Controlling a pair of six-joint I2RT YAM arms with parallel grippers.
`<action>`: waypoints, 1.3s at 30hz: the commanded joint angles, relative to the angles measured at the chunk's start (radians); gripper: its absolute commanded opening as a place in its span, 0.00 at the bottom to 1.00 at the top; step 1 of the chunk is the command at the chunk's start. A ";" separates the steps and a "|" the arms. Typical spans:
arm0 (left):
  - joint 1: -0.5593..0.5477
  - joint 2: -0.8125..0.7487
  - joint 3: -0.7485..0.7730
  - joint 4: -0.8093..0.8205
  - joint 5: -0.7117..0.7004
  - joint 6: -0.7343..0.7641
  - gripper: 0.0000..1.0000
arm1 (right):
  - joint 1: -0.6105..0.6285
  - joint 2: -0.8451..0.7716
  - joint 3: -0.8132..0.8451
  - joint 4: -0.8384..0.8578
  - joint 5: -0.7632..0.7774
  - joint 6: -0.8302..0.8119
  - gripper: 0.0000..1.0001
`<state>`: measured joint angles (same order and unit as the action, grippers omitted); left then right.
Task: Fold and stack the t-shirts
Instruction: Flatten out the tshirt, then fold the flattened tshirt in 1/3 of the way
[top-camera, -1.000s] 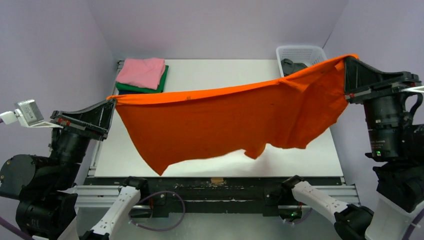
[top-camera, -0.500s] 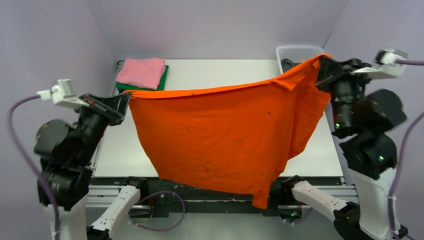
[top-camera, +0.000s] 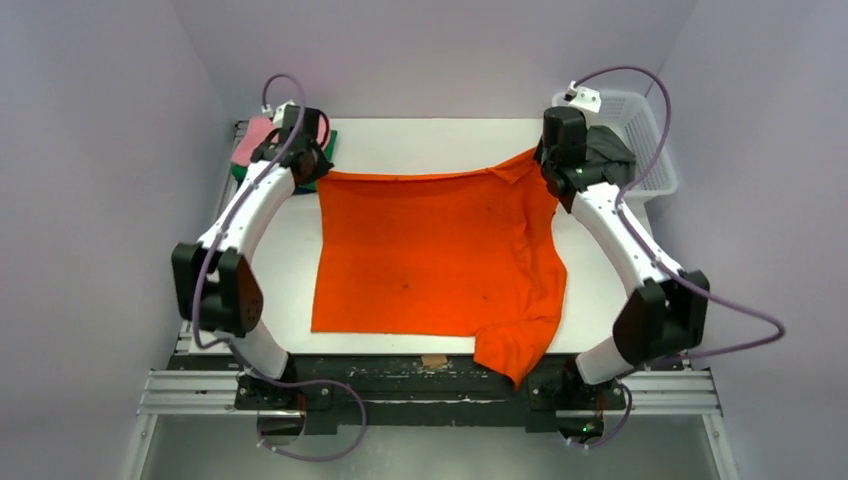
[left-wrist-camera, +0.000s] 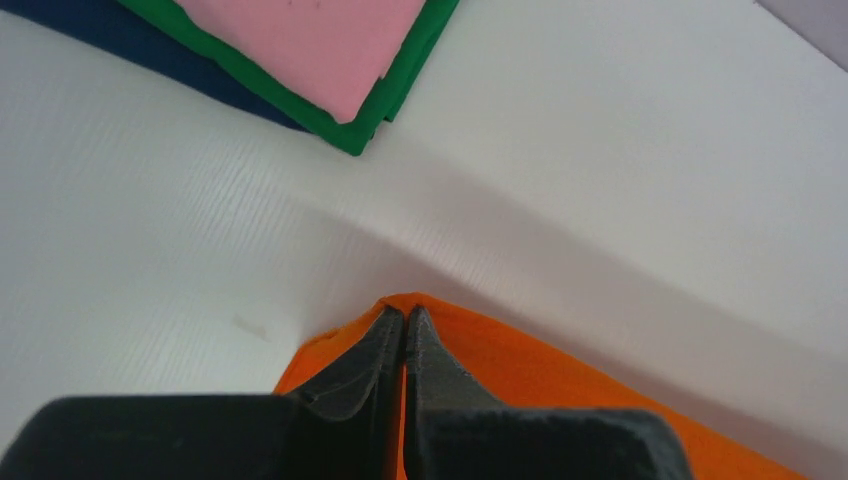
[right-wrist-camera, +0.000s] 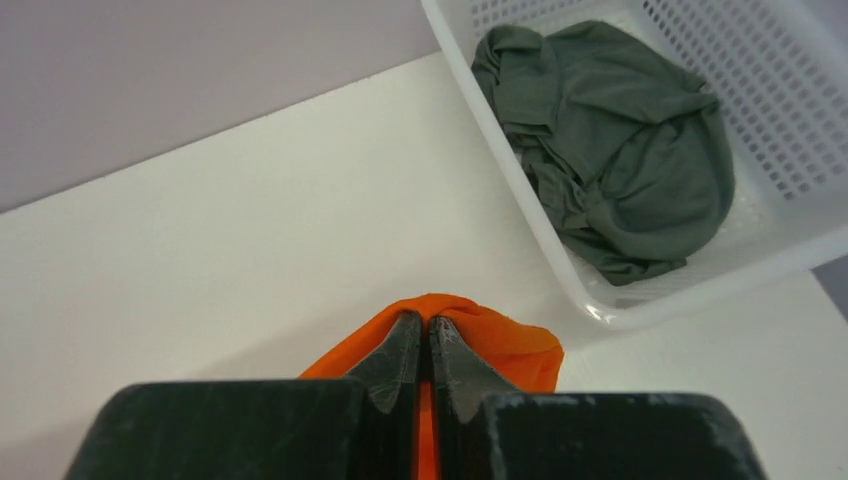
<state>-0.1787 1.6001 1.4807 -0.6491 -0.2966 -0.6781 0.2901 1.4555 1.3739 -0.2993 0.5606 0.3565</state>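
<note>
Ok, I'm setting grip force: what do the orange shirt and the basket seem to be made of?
The orange shirt looks like soft, matte cloth, perhaps cotton jersey: it lies limp and bunches at its near right corner. The basket looks like white moulded plastic, faintly glossy: a lattice of holes with a smooth rim.

You can read no text, label, brand, number or sign in any view. The orange shirt (top-camera: 430, 250), the pink shirt (left-wrist-camera: 320, 40), the basket (right-wrist-camera: 700, 285) and the table (top-camera: 420, 140) carry no marking you can read.
</note>
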 joint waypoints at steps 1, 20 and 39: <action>0.014 0.209 0.207 0.054 -0.054 0.052 0.00 | -0.075 0.166 0.047 0.176 -0.196 0.070 0.00; 0.093 0.636 0.604 -0.016 0.145 0.067 0.00 | -0.129 0.587 0.439 -0.116 -0.350 0.059 0.00; 0.091 0.303 0.167 -0.088 0.129 0.099 0.00 | -0.132 0.363 0.246 -0.706 -0.294 0.153 0.00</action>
<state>-0.0917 1.9774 1.6993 -0.7151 -0.1604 -0.6071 0.1623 1.8523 1.6825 -0.8902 0.2157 0.4614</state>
